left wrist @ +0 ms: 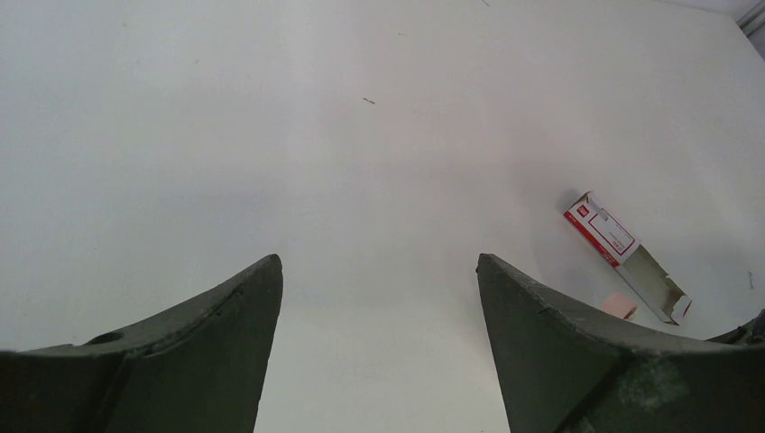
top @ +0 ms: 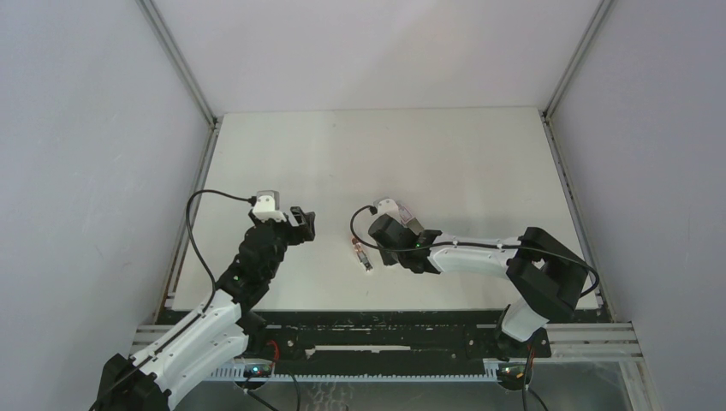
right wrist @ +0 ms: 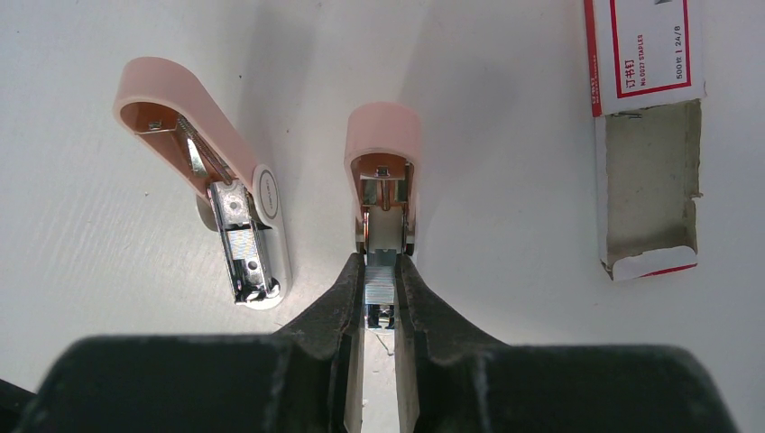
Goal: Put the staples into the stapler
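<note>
While grey walls (top: 77, 171) enclose the white table (top: 428, 163), right claw (right wrist: 381, 266) pinches staples (right wrist: 380, 287), left claw (left wrist: 377, 263) gapes

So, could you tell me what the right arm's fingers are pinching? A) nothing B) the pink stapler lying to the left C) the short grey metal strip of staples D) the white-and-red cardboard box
C: the right fingers are closed on the short grey metal strip of staples, by the middle open pink stapler.
</note>
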Tool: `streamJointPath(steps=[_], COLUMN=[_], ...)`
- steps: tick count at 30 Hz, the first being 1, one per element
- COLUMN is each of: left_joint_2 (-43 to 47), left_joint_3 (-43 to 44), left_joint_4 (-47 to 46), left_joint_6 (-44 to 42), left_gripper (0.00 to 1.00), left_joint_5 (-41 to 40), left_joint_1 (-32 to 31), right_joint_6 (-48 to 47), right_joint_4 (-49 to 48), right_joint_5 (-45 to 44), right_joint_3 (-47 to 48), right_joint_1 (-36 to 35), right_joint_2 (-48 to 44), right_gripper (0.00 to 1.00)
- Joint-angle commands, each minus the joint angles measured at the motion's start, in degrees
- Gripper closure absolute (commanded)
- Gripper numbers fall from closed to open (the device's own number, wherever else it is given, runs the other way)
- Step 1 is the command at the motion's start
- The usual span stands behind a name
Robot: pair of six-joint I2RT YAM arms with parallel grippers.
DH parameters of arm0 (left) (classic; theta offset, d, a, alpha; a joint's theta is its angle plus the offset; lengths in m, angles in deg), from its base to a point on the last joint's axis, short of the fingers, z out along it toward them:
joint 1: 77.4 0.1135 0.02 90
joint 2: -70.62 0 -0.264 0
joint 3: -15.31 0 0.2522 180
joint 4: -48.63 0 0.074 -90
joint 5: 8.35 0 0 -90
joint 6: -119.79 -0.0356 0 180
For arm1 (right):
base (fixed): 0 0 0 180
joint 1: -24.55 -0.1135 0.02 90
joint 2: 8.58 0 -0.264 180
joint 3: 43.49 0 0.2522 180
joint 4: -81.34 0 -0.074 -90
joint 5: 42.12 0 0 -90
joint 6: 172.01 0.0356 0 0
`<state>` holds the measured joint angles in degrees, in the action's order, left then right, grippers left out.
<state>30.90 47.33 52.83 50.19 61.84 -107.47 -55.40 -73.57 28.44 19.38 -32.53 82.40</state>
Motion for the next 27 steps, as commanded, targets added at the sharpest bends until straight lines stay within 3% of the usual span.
streamJointPath(steps=[1, 27], left_joint_2=[0.5, 0.4], left_joint_3=[-1.0, -1.0], left_joint_4=[-1.3, -1.4], left_joint_6=[-0.1, -0.1], left_gripper=[0.17, 0.17], left_joint_5=[-0.7, -0.8], left_joint_1=[0.6, 0.5], right_joint_6=[0.4, 1.2], right_joint_4=[-0.5, -1.8], right_joint_5=[-1.1, -0.4], right_joint_3=[0.6, -1.5], right_joint_1=[-0.1, 0.5], right_joint_2=[0.0, 1.1], right_gripper=[0.93, 0.93])
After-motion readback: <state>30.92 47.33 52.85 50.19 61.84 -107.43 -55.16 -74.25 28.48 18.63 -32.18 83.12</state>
